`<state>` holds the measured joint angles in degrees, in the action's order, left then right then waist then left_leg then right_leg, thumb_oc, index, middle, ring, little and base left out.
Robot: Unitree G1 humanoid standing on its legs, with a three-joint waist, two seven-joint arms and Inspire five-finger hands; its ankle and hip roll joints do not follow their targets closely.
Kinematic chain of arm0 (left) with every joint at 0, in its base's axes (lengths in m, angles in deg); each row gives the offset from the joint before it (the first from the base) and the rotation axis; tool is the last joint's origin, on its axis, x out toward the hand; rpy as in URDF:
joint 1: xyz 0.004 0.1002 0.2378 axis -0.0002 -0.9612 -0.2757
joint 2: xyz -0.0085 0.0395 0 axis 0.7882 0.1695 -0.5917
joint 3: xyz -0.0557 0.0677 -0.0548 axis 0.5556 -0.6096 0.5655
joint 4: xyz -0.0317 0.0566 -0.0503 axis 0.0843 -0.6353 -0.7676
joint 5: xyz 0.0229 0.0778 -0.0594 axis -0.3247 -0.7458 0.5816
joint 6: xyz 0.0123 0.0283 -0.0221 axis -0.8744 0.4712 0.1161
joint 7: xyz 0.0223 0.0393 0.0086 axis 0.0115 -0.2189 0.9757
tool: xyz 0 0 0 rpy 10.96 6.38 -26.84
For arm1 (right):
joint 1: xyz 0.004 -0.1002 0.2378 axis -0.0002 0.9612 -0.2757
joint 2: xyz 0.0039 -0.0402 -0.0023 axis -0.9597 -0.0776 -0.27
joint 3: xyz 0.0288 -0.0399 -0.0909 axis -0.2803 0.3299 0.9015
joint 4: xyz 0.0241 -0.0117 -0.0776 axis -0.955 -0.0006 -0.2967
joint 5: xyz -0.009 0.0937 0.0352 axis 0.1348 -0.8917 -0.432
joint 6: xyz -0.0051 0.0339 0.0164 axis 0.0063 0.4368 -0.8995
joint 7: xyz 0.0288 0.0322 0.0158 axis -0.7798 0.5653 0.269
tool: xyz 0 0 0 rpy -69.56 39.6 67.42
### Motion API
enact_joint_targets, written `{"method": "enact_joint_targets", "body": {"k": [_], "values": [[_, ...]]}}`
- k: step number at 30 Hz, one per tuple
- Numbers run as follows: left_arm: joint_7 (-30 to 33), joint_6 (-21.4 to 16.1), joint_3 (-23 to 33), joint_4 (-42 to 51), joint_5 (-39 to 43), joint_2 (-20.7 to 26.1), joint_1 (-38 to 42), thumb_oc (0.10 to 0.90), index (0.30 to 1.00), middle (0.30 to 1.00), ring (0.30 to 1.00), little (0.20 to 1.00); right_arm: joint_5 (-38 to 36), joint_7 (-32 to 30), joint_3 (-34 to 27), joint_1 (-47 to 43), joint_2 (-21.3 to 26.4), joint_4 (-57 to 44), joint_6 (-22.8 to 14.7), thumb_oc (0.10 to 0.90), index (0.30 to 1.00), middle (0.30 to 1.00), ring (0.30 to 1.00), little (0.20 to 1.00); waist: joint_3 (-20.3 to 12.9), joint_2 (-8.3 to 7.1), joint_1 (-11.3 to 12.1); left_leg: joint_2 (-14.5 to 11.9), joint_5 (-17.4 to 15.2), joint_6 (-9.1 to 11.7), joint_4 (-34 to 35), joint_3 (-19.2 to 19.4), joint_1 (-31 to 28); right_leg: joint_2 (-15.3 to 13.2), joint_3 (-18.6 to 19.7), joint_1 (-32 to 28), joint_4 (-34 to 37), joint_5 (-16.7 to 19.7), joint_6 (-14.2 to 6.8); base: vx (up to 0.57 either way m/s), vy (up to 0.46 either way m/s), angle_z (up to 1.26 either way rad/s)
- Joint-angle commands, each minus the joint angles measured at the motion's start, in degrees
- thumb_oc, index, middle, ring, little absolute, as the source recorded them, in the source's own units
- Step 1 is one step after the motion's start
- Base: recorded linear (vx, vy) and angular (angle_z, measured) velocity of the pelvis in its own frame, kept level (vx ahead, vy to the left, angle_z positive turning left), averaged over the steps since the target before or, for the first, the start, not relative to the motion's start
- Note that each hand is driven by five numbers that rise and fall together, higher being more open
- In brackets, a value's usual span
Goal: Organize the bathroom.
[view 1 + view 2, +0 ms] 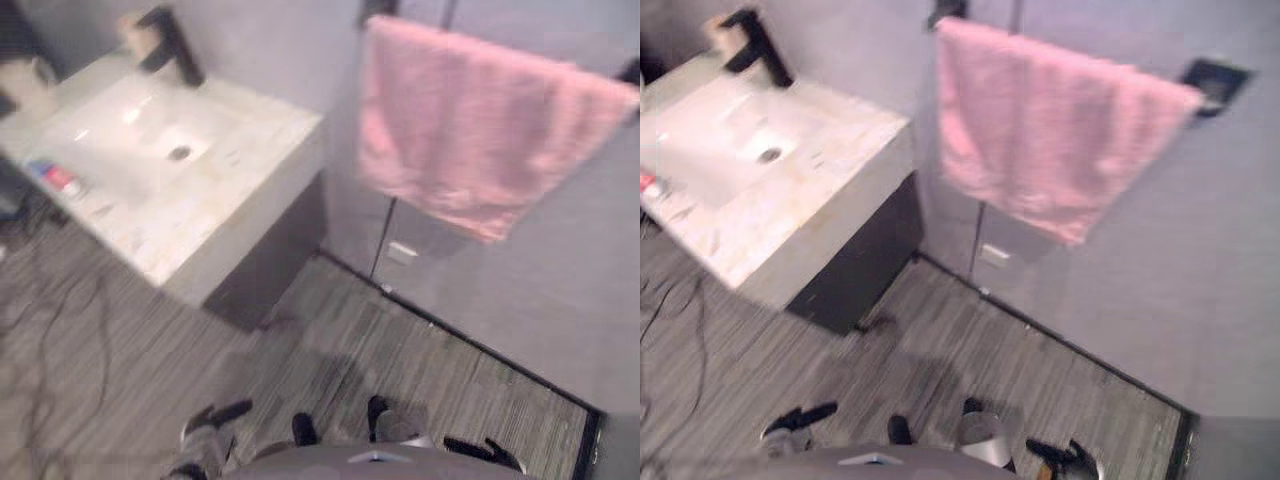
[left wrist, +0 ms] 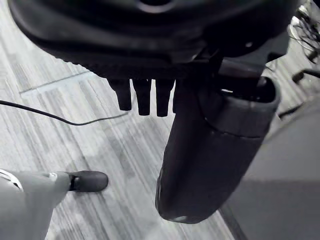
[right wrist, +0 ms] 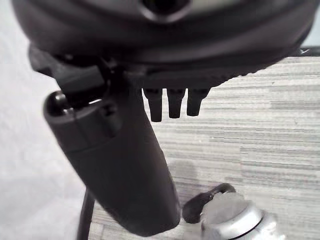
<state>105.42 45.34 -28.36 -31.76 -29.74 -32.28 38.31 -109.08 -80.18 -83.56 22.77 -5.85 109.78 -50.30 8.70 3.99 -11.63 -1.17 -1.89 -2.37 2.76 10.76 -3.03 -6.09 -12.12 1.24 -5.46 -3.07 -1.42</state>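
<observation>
A pink towel (image 1: 470, 130) hangs spread over a black bar (image 1: 1210, 80) on the grey wall, upper right. At upper left stands a white sink counter (image 1: 240, 190) with a black faucet (image 1: 170, 45); a small red and blue tube (image 1: 55, 178) lies by its left edge. Both hands hang low over the floor, far from the towel and the sink. My left hand (image 1: 222, 415) has straight fingers (image 2: 142, 100) and holds nothing. The right hand (image 1: 482, 448) is the same, with relaxed fingers (image 3: 172, 105) and its thumb (image 3: 120, 170) free.
A dark cabinet (image 1: 265, 265) sits under the counter. Grey plank floor (image 1: 400, 350) runs from the cabinet to the wall's black base strip. A thin vertical seam (image 1: 380, 245) and a small white plate (image 1: 402, 251) are on the wall below the towel.
</observation>
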Motion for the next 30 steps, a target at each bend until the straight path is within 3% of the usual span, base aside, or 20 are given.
{"method": "enact_joint_targets", "body": {"k": [1,3,5,8,10,13,15,17,18,19,21,22,25,30], "values": [[2.9,4.34,1.04,-0.93,-2.72,3.2,-2.8,0.8,0.9,0.9,0.9,0.9,-2.81,0.28,0.56,-5.43,3.02,-0.16,-0.79,0.8,0.9,0.9,0.9,0.9,-0.1,-1.17,0.56,-2.86,-5.36,2.96,-1.7,-0.16,-7.37,-3.91,4.68,7.3,-4.46,3.55,-7.35,-0.17,0.466,0.6],[3.29,4.66,-0.41,-1.57,-0.97,3.36,-3.3,0.8,0.9,0.9,0.9,0.9,-6.59,0.67,-0.39,-6.19,3.1,-0.99,-1.71,0.8,0.9,0.9,0.9,0.9,0.49,-1.12,0.9,-0.62,-4.63,2.42,0.5,-0.53,-6.35,-6.84,4.41,8.2,-3.04,7.78,-8.55,-0.17,0.449,0.46],[3.09,4.4,-0.41,-2.43,-1.66,3.88,-3.76,0.8,0.9,0.9,0.9,0.9,-4.17,2.54,-0.69,-6.62,2.17,-1.63,-1.52,0.8,0.9,0.9,0.9,0.9,0.93,-0.74,0.9,-0.05,-3.63,2.03,2.04,0.0,-5.92,-7.14,4.67,9.37,-4.06,9.78,-8.45,-0.2,0.334,0.11],[2.55,4.85,0.13,-2.68,-2.42,5.44,-3.36,0.8,0.9,0.9,0.9,0.9,-4.9,2.64,0.59,-6.5,0.14,-2.47,-1.88,0.8,0.9,0.9,0.9,0.9,1.31,0.63,0.18,-0.92,-2.38,1.47,2.24,0.5,-4.89,-1.91,5.34,10.49,-9.75,5.11,-7.52,-0.2,0.269,-0.1],[2.98,4.76,0.6,-3.13,-1.05,6.03,-2.89,0.8,0.9,0.9,0.9,0.9,-10.5,4.76,0.25,-6.45,-0.8,-1.47,-1.26,0.8,0.9,0.9,0.9,0.9,1.35,1.0,0.29,-1.15,-1.41,1.2,2.24,0.97,-4.24,0.74,4.5,9.18,-12.43,1.49,-7.04,-0.14,0.196,0.03],[5.37,4.95,0.61,-3.14,-2.38,6.24,-1.18,0.8,0.9,0.9,0.9,0.9,-7.49,6.44,-0.12,-6.36,-1.98,1.95,0.15,0.8,0.9,0.9,0.9,0.9,0.36,1.2,0.74,-1.28,0.62,1.58,2.24,1.34,-1.61,5.69,5.69,4.51,-10.6,-4.31,-4.96,-0.09,0.1,0.09],[5.45,5.03,0.1,-3.02,-2.76,6.19,-0.61,0.8,0.9,0.9,0.9,0.9,-5.45,6.19,1.63,-7.03,-2.39,3.18,0.63,0.8,0.9,0.9,0.9,0.9,-0.6,0.32,1.65,-0.26,1.08,1.73,2.24,0.61,-0.08,6.81,6.74,0.8,-5.45,-4.54,-4.49,-0.04,0.031,0.21],[4.83,4.56,0.67,-2.9,-3.12,6.15,-0.61,0.8,0.9,0.9,0.9,0.9,-2.86,5.49,3.61,-7.31,-2.18,3.26,2.34,0.8,0.9,0.9,0.9,0.9,-0.58,-0.16,2.07,-0.31,1.28,1.69,1.01,-0.38,0.64,7.08,6.95,0.11,-4.9,-4.25,-4.23,-0.03,0.019,0.31],[4.53,4.44,1.15,-2.54,-3.84,6.06,-0.71,0.8,0.9,0.9,0.9,0.9,-1.89,5.33,4.29,-7.28,-1.95,3.08,2.7,0.8,0.9,0.9,0.9,0.9,-0.64,-0.23,1.94,-0.1,0.87,1.56,0.69,0.31,0.23,7.07,6.65,-0.27,-4.13,-3.87,-4.12,-0.06,0.077,0.28],[4.06,4.25,1.42,-2.26,-5.45,6.0,-0.7,0.8,0.9,0.9,0.9,0.9,-0.94,5.25,5.06,-7.05,-1.46,2.34,3.96,0.8,0.9,0.9,0.9,0.9,-0.56,-0.39,1.25,-0.31,0.09,1.68,-1.32,3.41,0.21,6.96,5.63,-0.98,-3.21,-3.56,-3.89,-0.05,0.074,0.2],[3.29,4.3,1.71,-2.36,-6.75,6.08,-0.23,0.8,0.9,0.9,0.9,0.9,-0.07,5.24,4.98,-6.84,-0.97,2.2,4.13,0.8,0.9,0.9,0.9,0.9,-0.42,-0.97,0.33,-1.65,-0.61,2.1,-4.8,7.11,0.97,6.24,3.99,-1.78,-2.29,-3.11,-3.42,-0.08,0.129,0.34],[2.41,3.76,1.25,-2.22,-7.63,6.2,0.24,0.8,0.9,0.9,0.9,0.9,-1.55,3.29,4.37,-6.88,0.16,2.18,3.02,0.8,0.9,0.9,0.9,0.9,-0.36,-2.46,-0.27,-3.26,-2.42,2.39,-11.17,7.88,2.89,4.63,2.85,-2.82,-1.07,-2.04,-2.56,-0.09,0.15,0.46],[3.56,3.15,1.21,-2.1,-5.27,5.9,0.08,0.8,0.9,0.9,0.9,0.9,-1.19,3.12,2.64,-7.22,1.91,2.82,3.15,0.8,0.9,0.9,0.9,0.9,-0.85,-3.67,0.04,-5.2,-4.14,2.76,-14.39,5.07,2.92,3.5,3.58,-3.42,-0.12,-1.18,-2.05,-0.02,0.25,0.74],[5.81,4.37,3.2,-3.61,-3.88,5.43,-0.58,0.8,0.9,0.9,0.9,0.9,-1.18,2.99,2.01,-7.42,2.72,2.98,3.36,0.8,0.9,0.9,0.9,0.9,-1.9,-4.0,-0.46,-12.5,0.3,5.48,-14.14,2.1,0.32,1.62,5.98,-3.02,0.0,-0.9,-2.19,0.04,0.35,0.3]]}}
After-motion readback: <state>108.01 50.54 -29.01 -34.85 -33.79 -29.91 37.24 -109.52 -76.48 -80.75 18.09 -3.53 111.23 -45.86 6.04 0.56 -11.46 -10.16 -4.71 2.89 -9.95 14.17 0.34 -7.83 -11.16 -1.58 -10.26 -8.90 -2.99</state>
